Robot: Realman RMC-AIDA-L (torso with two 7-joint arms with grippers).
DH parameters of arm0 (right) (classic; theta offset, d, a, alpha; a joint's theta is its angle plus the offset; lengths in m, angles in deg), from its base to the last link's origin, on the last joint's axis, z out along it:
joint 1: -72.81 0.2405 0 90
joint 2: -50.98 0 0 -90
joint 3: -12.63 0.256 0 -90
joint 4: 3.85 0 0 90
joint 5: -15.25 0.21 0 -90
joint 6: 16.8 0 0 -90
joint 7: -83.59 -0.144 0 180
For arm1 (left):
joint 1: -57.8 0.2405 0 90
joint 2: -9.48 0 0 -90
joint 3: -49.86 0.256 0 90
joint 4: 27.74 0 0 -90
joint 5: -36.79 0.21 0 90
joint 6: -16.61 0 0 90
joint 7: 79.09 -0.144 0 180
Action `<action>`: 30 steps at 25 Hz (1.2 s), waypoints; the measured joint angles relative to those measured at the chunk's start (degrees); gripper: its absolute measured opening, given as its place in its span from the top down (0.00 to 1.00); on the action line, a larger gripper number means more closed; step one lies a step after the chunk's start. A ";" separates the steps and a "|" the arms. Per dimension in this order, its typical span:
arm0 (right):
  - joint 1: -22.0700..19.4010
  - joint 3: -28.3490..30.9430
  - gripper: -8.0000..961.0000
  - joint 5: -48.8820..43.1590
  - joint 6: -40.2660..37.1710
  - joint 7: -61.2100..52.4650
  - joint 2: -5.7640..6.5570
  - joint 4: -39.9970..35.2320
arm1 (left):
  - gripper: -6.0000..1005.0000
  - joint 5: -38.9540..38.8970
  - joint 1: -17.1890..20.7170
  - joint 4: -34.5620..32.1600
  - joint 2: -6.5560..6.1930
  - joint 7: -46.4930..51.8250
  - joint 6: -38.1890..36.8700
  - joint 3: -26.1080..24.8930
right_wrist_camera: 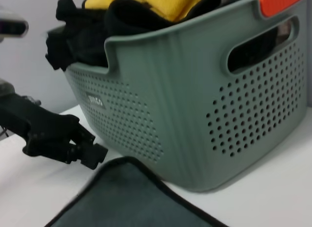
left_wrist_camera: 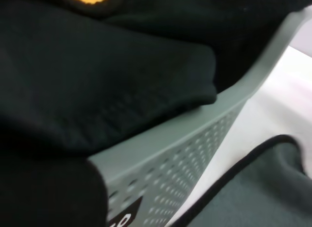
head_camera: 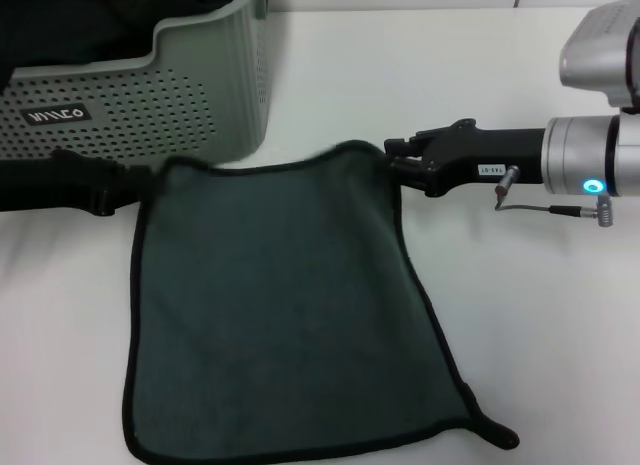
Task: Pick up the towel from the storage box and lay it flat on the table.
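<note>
The dark green towel (head_camera: pixel 280 305) lies spread flat on the white table (head_camera: pixel 540 325), just in front of the pale grey-green storage box (head_camera: pixel 150 95). My left gripper (head_camera: pixel 125 190) is low at the towel's far left corner. In the right wrist view this gripper (right_wrist_camera: pixel 97 146) stands at the towel's rounded corner (right_wrist_camera: pixel 122 197), fingers nearly closed on it. My right gripper (head_camera: pixel 390 156) is at the towel's far right corner, jaws slightly apart, tips beside the edging. The left wrist view shows the box rim (left_wrist_camera: pixel 195 124) and the towel's corner (left_wrist_camera: pixel 263 188).
The box still holds black cloth (right_wrist_camera: pixel 78 31) and yellow cloth (right_wrist_camera: pixel 156 2), piled above its rim. The box stands close behind the towel's far edge. Bare tabletop lies to the right of the towel and behind my right arm (head_camera: pixel 590 155).
</note>
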 joint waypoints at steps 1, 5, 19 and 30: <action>0.00 -0.29 0.85 0.02 -0.20 0.00 0.00 -0.01 | 0.83 0.01 0.03 0.01 0.00 0.23 0.04 -0.09; -0.27 -0.50 0.78 0.07 -1.37 0.22 0.00 -0.09 | 0.83 -0.49 0.37 -0.11 -0.11 0.35 0.05 -0.51; -14.50 -3.80 0.18 9.99 27.01 23.81 0.00 -9.48 | 0.52 -14.08 8.39 -0.77 3.04 -31.34 -31.77 0.10; -14.82 -12.60 0.09 15.67 24.57 32.38 0.00 -6.70 | 0.46 -14.05 8.53 5.61 1.25 -34.98 -35.34 0.22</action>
